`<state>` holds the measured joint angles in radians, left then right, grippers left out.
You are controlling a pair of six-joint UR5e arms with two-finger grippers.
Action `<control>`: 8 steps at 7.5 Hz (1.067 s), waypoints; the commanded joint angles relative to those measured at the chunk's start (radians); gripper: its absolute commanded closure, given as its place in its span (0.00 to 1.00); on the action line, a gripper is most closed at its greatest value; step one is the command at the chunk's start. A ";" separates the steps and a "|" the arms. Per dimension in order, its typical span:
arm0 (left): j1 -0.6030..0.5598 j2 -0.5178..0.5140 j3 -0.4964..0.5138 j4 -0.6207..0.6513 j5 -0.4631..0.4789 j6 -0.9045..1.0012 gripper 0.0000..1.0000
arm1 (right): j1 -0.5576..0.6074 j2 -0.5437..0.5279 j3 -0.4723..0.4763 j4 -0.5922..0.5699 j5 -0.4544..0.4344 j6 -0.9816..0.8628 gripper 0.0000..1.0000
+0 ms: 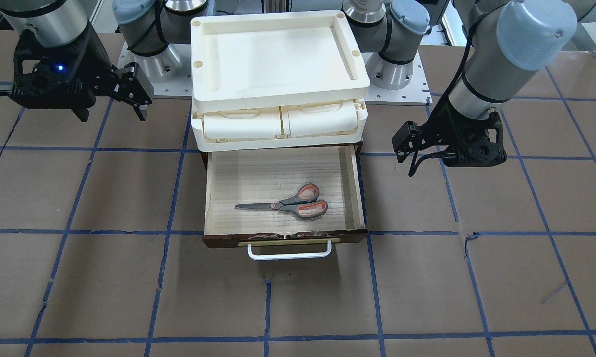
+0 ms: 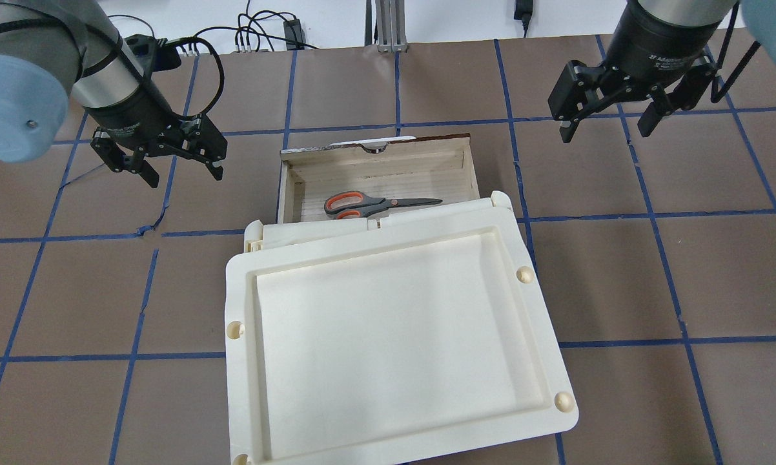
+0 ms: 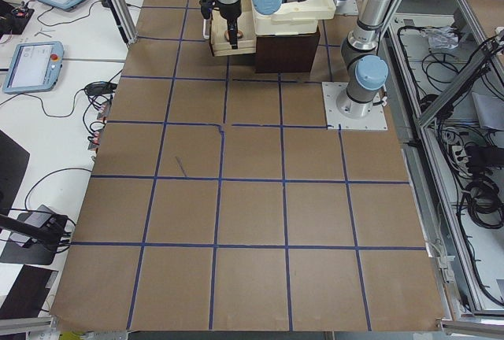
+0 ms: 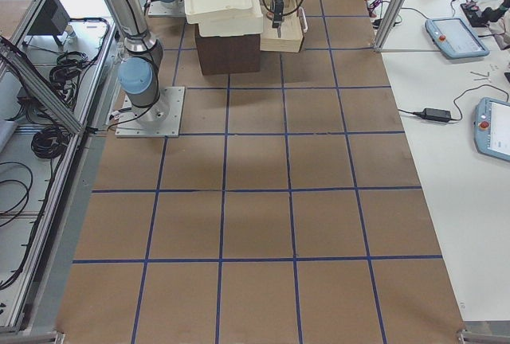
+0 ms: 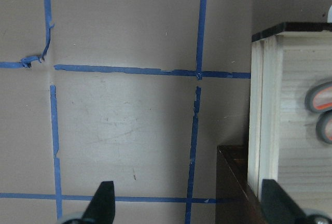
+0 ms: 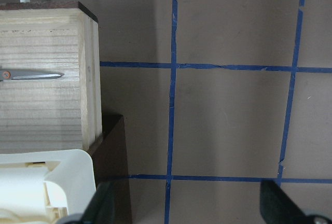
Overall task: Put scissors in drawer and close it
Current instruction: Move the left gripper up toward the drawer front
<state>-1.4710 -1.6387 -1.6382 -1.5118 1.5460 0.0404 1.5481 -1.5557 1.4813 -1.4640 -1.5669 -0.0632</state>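
With the cream tray unit (image 1: 278, 54) stacked on top and overhanging its rear, the one drawer (image 1: 218, 198) stands pulled out. One pair of scissors (image 1: 288, 203) lies flat inside, handles toward robot's left. Two grippers, both spread wide, empty: left gripper (image 2: 183, 174) and right gripper (image 2: 604, 129) hover over taped table (image 1: 129, 277), either side of drawer, scissors between them, untouched.

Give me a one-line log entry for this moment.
scissors: in drawer | drawer: open | left gripper: open, empty | right gripper: open, empty | next: likely push drawer shut
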 commanded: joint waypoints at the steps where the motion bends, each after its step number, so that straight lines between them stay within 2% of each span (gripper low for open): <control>1: -0.005 0.010 0.003 -0.019 0.000 0.001 0.00 | -0.009 -0.004 0.002 0.016 -0.008 0.011 0.00; 2: -0.003 0.010 0.003 -0.016 -0.001 -0.004 0.00 | 0.000 -0.009 -0.013 0.084 -0.009 0.022 0.00; 3: 0.000 0.010 0.003 -0.019 0.006 -0.014 0.00 | -0.005 -0.010 -0.016 0.080 -0.009 0.017 0.00; 5: 0.000 0.010 0.024 -0.050 0.014 -0.037 0.00 | 0.000 0.008 -0.083 0.088 -0.066 0.026 0.00; 8: -0.008 0.011 0.005 -0.067 0.022 -0.037 0.00 | 0.009 0.043 -0.131 0.086 -0.052 0.095 0.00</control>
<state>-1.4784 -1.6281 -1.6290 -1.5694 1.5608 0.0018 1.5550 -1.5359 1.3779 -1.3754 -1.6232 0.0190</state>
